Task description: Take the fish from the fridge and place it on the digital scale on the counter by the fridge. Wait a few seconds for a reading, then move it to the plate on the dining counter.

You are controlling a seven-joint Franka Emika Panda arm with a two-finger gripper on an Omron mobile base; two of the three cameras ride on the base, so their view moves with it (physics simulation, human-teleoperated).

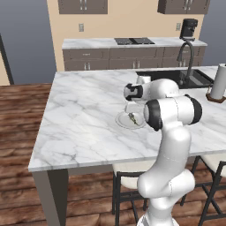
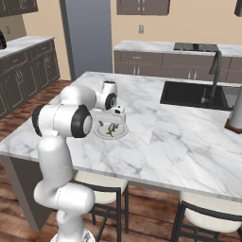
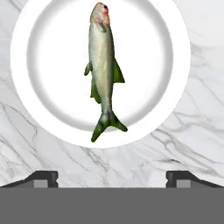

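Observation:
The fish (image 3: 103,65), slim and olive-green with a reddish head, lies flat on the round white plate (image 3: 43,109) on the marble dining counter (image 1: 84,114). My gripper (image 3: 112,177) hangs just above the plate, open, with nothing between its dark fingertips (image 3: 43,177). From the base, the fish (image 1: 132,118) shows as a small green fleck on the plate (image 1: 125,121), under the gripper (image 1: 131,108). The right base view gives the same: fish (image 2: 111,128), plate (image 2: 101,132), gripper (image 2: 118,116). The fridge and the digital scale are out of view.
A black sink (image 1: 176,78) with a dark faucet (image 1: 187,57) is set into the counter beyond the arm. A paper towel roll (image 1: 218,81) stands at the right edge. Stools (image 1: 128,181) sit under the near edge. A far wall counter (image 1: 110,43) carries a coffee machine (image 1: 189,28).

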